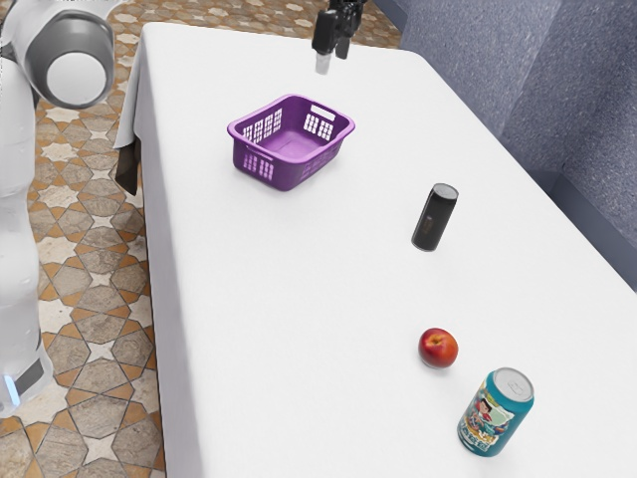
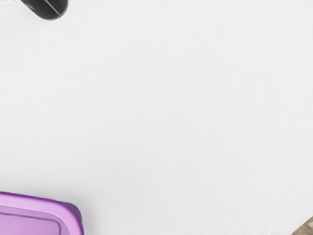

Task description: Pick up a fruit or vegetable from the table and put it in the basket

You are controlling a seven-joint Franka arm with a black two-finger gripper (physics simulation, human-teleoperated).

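Observation:
High over the table's far end, at the top of the exterior view, my gripper (image 1: 333, 56) stands open, its two fingers apart with nothing seen between them. The purple basket (image 1: 286, 171) is nearer the camera, below and to the exterior view's left of the gripper; its visible inside holds nothing. A corner of the basket (image 2: 67, 212) also appears in the wrist view. One red, slightly yellow fruit (image 1: 438, 349) rests on the white table, well away from both, toward the exterior view's near side.
A teal drink can (image 1: 483, 430) stands close to the fruit, on the camera's side of it. The black cylinder (image 1: 434, 221) stands between fruit and basket, toward the exterior view's right; the wrist view catches a black cylinder end (image 2: 50, 7). A grey wall borders the table (image 1: 299, 269).

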